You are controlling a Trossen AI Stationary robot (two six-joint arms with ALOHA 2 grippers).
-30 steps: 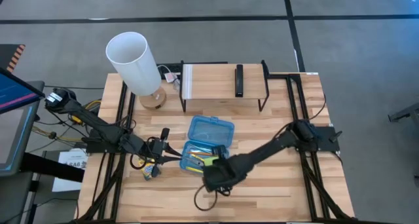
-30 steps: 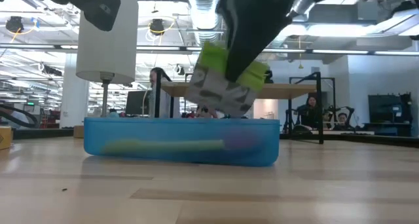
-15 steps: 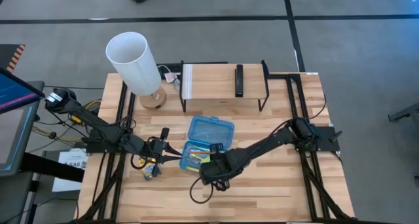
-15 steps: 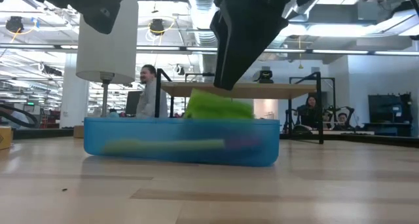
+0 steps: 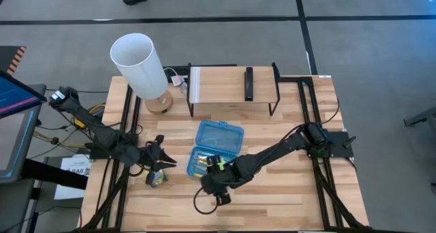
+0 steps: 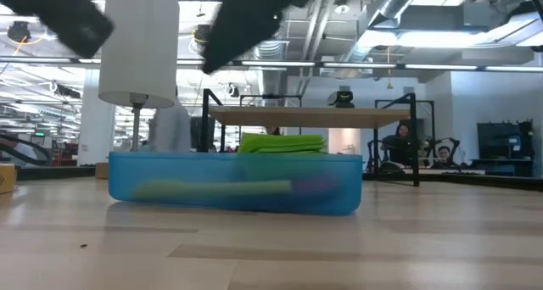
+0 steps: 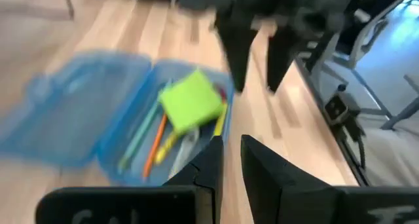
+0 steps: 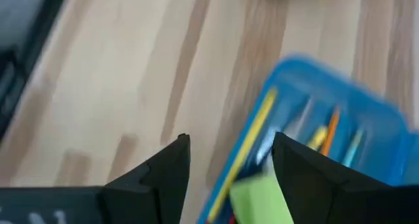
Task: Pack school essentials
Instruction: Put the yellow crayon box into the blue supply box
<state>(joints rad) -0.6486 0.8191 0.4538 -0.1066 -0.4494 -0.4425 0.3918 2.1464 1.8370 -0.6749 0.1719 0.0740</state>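
Sticky-note pad [image 7: 190, 101]: lime-green, lying in the open blue case [image 5: 216, 133] on top of the pencils [image 7: 154, 145]
Right tool [image 8: 229, 160]: fingers spread, holding nothing; over the counter [image 5: 293, 192] just beside the case's front edge
Left tool [image 7: 230, 160]: fingers nearly together (a narrow gap), empty; left of the case
Crayon box [image 5: 157, 179]: on the counter below the left tool

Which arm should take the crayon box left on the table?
Left. Its nearly closed gripper hangs right beside the crayon box; the right gripper sits farther off, at the case.
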